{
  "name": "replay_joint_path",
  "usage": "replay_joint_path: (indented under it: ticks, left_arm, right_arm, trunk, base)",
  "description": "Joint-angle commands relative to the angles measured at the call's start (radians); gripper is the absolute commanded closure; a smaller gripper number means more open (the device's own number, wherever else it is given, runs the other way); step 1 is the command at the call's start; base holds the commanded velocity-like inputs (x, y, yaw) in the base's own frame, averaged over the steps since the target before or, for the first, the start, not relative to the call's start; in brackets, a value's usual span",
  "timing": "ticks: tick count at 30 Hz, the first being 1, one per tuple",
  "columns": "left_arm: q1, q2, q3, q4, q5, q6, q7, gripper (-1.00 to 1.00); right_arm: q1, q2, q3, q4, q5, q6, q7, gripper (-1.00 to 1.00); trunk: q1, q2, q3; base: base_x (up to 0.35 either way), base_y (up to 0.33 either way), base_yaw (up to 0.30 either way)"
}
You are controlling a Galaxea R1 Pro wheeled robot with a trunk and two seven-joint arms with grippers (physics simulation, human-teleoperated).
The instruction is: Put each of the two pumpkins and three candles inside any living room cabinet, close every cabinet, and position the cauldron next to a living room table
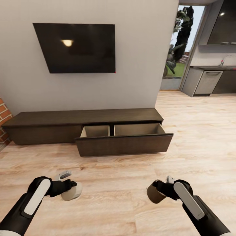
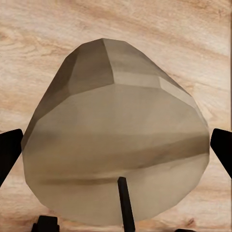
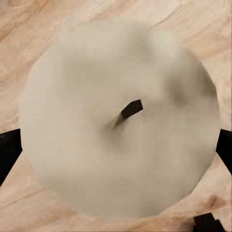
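Note:
The long, low dark brown cabinet (image 1: 82,116) stands against the wall ahead. Its wide drawer (image 1: 124,144) is pulled out and shows two pale compartments with nothing visible inside. My left gripper (image 1: 70,190) is shut on a pale beige candle (image 2: 116,140), held low above the floor, with a dark finger (image 2: 9,154) on each side. My right gripper (image 1: 156,192) is shut on a second candle (image 3: 121,125), whose round top and dark wick face the wrist camera. Both hands are well short of the drawer. The pumpkins, cauldron and table are out of view.
A black TV (image 1: 75,47) hangs on the wall above the cabinet. A brick edge (image 1: 4,121) shows at far left. A kitchen with dark units (image 1: 209,82) opens at the back right, beside a glass door (image 1: 178,46). Light wood floor (image 1: 118,177) lies between me and the drawer.

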Motion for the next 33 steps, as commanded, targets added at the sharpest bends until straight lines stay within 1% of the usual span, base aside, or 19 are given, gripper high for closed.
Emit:
replay_joint_path:
  ticks: [1, 4, 7, 11, 14, 15, 16, 17, 18, 20, 21, 23, 24, 25, 27, 29, 32, 33]
  left_arm:
    - [-0.001, 0.001, -0.011, -0.001, 0.009, 0.001, 0.011, 1.0]
    - [-0.001, 0.001, -0.037, -0.002, 0.007, 0.0, 0.012, 1.0]
    - [-0.001, 0.002, -0.045, -0.003, 0.006, -0.001, 0.014, 1.0]
    - [-0.001, 0.0, -0.052, -0.003, -0.003, -0.003, 0.016, 1.0]
    - [-0.001, 0.0, -0.072, -0.003, -0.019, -0.004, 0.017, 1.0]
    - [-0.001, 0.0, -0.081, -0.003, -0.024, -0.005, 0.018, 1.0]
    - [-0.001, -0.001, -0.091, -0.003, -0.028, -0.005, 0.018, 1.0]
    - [-0.001, -0.004, -0.099, -0.003, -0.032, -0.005, 0.019, 1.0]
    - [-0.001, -0.007, -0.107, -0.003, -0.034, -0.006, 0.025, 1.0]
    - [-0.001, -0.021, -0.119, -0.003, -0.036, -0.007, 0.065, 1.0]
    - [-0.001, -0.035, -0.123, -0.002, -0.036, -0.008, 0.104, 1.0]
    - [-0.001, -0.067, -0.127, -0.002, -0.035, -0.011, 0.201, 1.0]
    - [-0.001, -0.082, -0.128, -0.002, -0.035, -0.013, 0.248, 1.0]
    - [-0.001, -0.096, -0.129, -0.002, -0.033, -0.013, 0.287, 1.0]
    - [-0.001, -0.117, -0.13, -0.002, -0.028, -0.014, 0.333, 1.0]
    - [-0.001, -0.123, -0.13, -0.001, -0.024, -0.012, 0.345, 1.0]
    - [-0.001, -0.126, -0.13, -0.002, -0.021, -0.012, 0.351, 1.0]
    - [-0.001, -0.127, -0.13, -0.001, -0.02, -0.012, 0.352, 1.0]
  right_arm:
    - [-0.001, 0.0, 0.003, -0.003, -0.014, -0.005, -0.024, 1.0]
    - [-0.001, 0.002, 0.008, -0.009, -0.014, -0.005, -0.043, 1.0]
    - [-0.001, 0.003, 0.022, -0.042, -0.014, -0.005, -0.052, 1.0]
    - [-0.001, 0.004, 0.065, -0.07, -0.009, -0.006, -0.062, 1.0]
    - [-0.002, 0.006, 0.102, -0.075, -0.008, -0.006, -0.071, 1.0]
    - [-0.002, 0.011, 0.115, -0.076, -0.008, -0.006, -0.087, 1.0]
    - [-0.003, 0.019, 0.128, -0.077, -0.006, -0.006, -0.117, 1.0]
    - [-0.003, 0.034, 0.139, -0.077, 0.0, -0.005, -0.162, 1.0]
    - [-0.004, 0.054, 0.149, -0.077, 0.012, -0.005, -0.216, 1.0]
    - [-0.004, 0.108, 0.159, -0.076, 0.048, -0.004, -0.329, 1.0]
    - [-0.004, 0.14, 0.162, -0.075, 0.07, -0.003, -0.373, 1.0]
    - [-0.004, 0.197, 0.165, -0.066, 0.125, 0.0, -0.425, 1.0]
    - [-0.004, 0.219, 0.166, -0.061, 0.154, 0.0, -0.437, 1.0]
    - [-0.004, 0.235, 0.166, -0.058, 0.179, 0.001, -0.444, 1.0]
    - [-0.004, 0.255, 0.167, -0.056, 0.214, 0.002, -0.452, 1.0]
    - [-0.004, 0.262, 0.167, -0.055, 0.224, 0.002, -0.453, 1.0]
    - [-0.004, 0.265, 0.167, -0.055, 0.229, 0.002, -0.45, 1.0]
    - [-0.004, 0.265, 0.167, -0.055, 0.23, 0.002, -0.439, 1.0]
  trunk:
    - [0.0, 0.0, -0.001]
    - [0.0, 0.0, -0.001]
    - [0.0, 0.0, -0.001]
    - [0.0, 0.0, -0.001]
    - [0.0, 0.0, -0.001]
    - [0.0, 0.0, -0.001]
    - [0.0, 0.0, -0.001]
    - [0.0, 0.0, -0.001]
    - [0.0, 0.0, -0.001]
    - [0.0, 0.0, -0.001]
    - [0.0, 0.0, -0.001]
    - [0.0, 0.0, -0.001]
    - [0.0, 0.0, -0.001]
    - [0.0, 0.0, -0.001]
    - [0.0, 0.0, -0.001]
    - [0.0, 0.0, -0.001]
    - [0.0, 0.0, -0.001]
    - [0.0, 0.0, -0.001]
  base:
    - [0.16, -0.2, 0.0]
    - [0.178, -0.235, 0.0]
    - [0.188, -0.255, 0.0]
    - [0.19, -0.26, 0.0]
    - [0.191, -0.262, 0.0]
    - [0.191, -0.262, 0.0]
    - [0.192, -0.262, 0.0]
    - [0.193, -0.262, 0.0]
    - [0.194, -0.262, 0.0]
    - [0.195, -0.262, 0.0]
    - [0.197, -0.262, 0.0]
    - [0.204, -0.258, 0.0]
    - [0.218, -0.229, 0.0]
    - [0.224, -0.192, 0.0]
    - [0.235, -0.106, 0.0]
    - [0.252, -0.038, 0.0]
    - [0.268, -0.014, 0.0]
    - [0.279, -0.005, 0.0]
